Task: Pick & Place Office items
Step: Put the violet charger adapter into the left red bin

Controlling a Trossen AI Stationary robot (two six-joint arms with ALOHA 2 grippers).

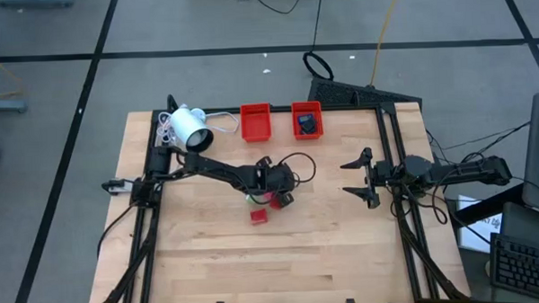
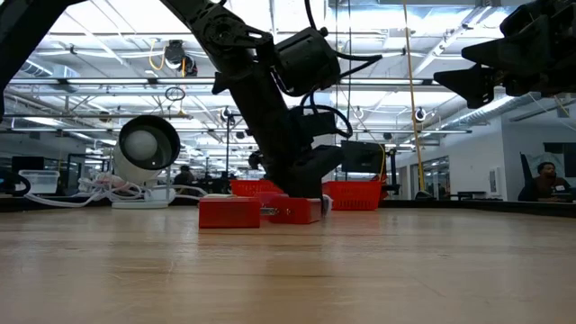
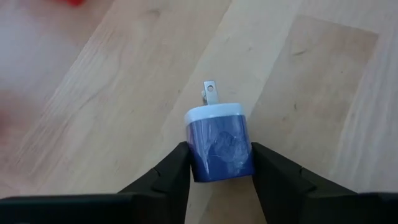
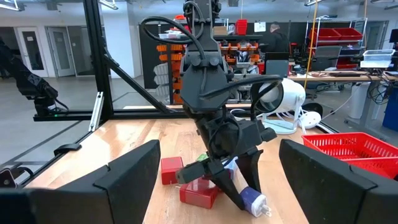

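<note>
Risk first: my left hand (image 3: 219,163) sits low over the bench (image 1: 210,261) near its middle, fingers (image 3: 166,171) pressed to both sides of a blue charger plug (image 3: 219,144). Only its lower end is gripped, so it could pivot or slip on lifting. Red blocks (image 1: 258,216) lie just beside it; a sideways move might knock them. Whether the plug is off the wood I cannot make out. Two red trays (image 1: 255,121) stand at the far edge. My right hand (image 1: 358,178) waits wide open and empty at the right.
</note>
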